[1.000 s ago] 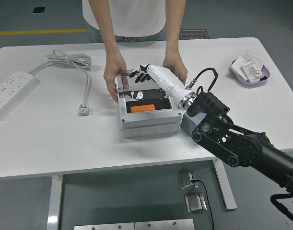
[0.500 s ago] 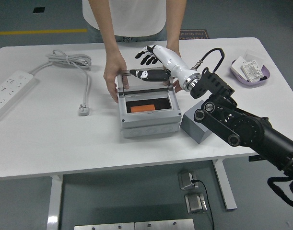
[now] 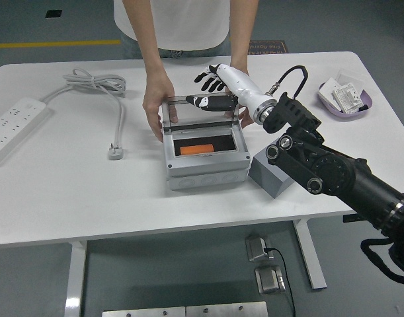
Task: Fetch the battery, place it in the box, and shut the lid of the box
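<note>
white table (image 3: 49, 191): one box (image 3: 205, 155), one orange battery (image 3: 196, 149) inside

Your right arm (image 3: 334, 175) came in from the lower right and reached forward — its white forearm angled up and to the left. The right hand (image 3: 213, 80) had its black fingers (image 3: 203, 77) spread (nothing held between them), thumb lower, pointing left. The person's hands (image 3: 157, 109) stood at either side — fingers down.

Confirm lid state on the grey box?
Open. The clear lid stands raised off the grey box, orange battery visible inside; right hand at its top edge.
</note>
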### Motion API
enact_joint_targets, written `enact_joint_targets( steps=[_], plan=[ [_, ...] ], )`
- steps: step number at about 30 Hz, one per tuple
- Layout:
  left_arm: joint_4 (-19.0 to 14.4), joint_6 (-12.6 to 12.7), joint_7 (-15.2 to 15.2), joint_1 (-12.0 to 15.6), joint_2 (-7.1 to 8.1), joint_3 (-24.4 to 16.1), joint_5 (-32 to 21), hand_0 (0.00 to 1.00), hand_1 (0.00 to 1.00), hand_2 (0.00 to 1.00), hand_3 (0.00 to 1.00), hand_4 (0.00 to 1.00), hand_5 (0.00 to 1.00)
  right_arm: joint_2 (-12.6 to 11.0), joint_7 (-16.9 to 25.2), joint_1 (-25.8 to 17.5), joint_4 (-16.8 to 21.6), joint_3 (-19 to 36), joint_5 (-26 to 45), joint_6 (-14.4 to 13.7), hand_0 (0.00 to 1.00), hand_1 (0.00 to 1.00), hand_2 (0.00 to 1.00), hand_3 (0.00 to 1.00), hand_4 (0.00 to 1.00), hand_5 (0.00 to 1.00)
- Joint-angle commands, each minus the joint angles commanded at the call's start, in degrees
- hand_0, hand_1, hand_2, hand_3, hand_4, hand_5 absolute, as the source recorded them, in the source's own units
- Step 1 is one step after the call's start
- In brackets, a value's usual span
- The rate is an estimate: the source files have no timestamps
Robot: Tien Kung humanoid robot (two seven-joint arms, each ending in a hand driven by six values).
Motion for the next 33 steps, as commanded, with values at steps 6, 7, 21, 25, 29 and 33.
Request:
enact_joint_targets(
  steps=[6,7,21,25,29,33],
  plan=[
    [0.0,0.1,-0.2,-0.3,0.31,-0.6,0.4,0.66,0.679,0.664,0.721,0.802,0.211,-0.8,-0.1,-0.7,1.6,-1.1,0.0,-0.2,0.557,0.537,0.571,0.667,0.844,0.515],
    [0.0,0.1,-0.2,-0.3,0.33,-0.6,0.3,0.66,0.679,0.664,0.721,0.802,0.211,-1.0,-0.2,-0.8,2.1,-1.3,-0.1,-0.3,0.557,0.537,0.571,0.667,0.844,0.515],
    [0.0,0.2,-0.8,-0.1,0.17,0.3,-0.4,0.66,0.679,0.664,0.721,0.801,0.21,-4.3,-4.6,-3.3,12.8,-3.4,-5.9,0.5,0.557,0.534,0.571,0.67,0.842,0.522],
    [0.0,0.2,-1.0,0.0,0.04,0.8,-0.8,0.66,0.679,0.663,0.721,0.801,0.212,-5.0,-5.6,-4.5,14.9,-4.1,-6.5,0.5,0.554,0.532,0.571,0.673,0.837,0.523],
    [0.0,0.2,-1.3,0.2,-0.11,1.4,-1.2,0.66,0.679,0.663,0.722,0.802,0.215,-5.3,-5.8,-5.7,15.7,-4.7,-6.5,0.3,0.541,0.531,0.572,0.681,0.835,0.523],
    [0.0,0.2,-1.6,0.2,-0.16,1.6,-1.4,0.66,0.679,0.663,0.722,0.802,0.215,-5.5,-5.8,-6.8,16.1,-4.8,-6.4,0.1,0.541,0.531,0.572,0.681,0.835,0.523]
  ],
)
